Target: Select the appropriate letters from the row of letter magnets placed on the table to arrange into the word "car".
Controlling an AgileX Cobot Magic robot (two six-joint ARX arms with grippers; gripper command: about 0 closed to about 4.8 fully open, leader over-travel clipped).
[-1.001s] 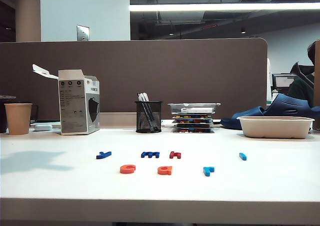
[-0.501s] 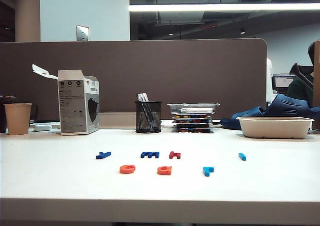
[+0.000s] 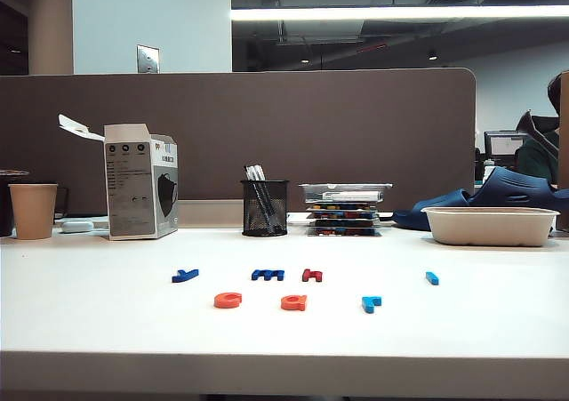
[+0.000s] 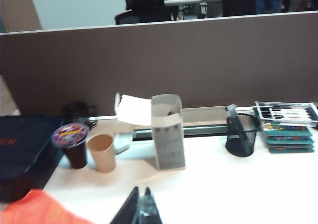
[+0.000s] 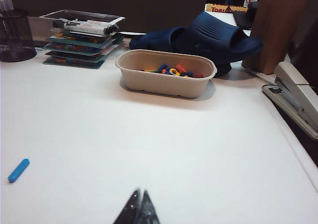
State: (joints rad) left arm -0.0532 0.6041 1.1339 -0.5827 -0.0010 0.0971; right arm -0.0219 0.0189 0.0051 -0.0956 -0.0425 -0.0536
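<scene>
While both arms are outside the exterior view, the orange-red "c" (image 3: 228, 300), orange "a" (image 3: 293, 302) and light-blue "r" (image 3: 371, 303) lie flat in a near line running left to right on the table (image 3: 107, 330), just in front of the dark-blue "y" (image 3: 185, 276), "m" (image 3: 267, 275) and dark-red "h" (image 3: 311, 275). A light-blue bar (image 5: 19, 170) lies apart, slanted. The left gripper (image 4: 141, 210) and right gripper (image 5: 138, 206) are pinched together, empty, cut off at the frame edge. A paper cup (image 4: 102, 152), box (image 4: 168, 132), pen holder (image 3: 264, 207) and bowl (image 5: 166, 76) stand behind.

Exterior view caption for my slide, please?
Orange c, orange a and blue r lined up before leftover letters; neither gripper in view.
</scene>
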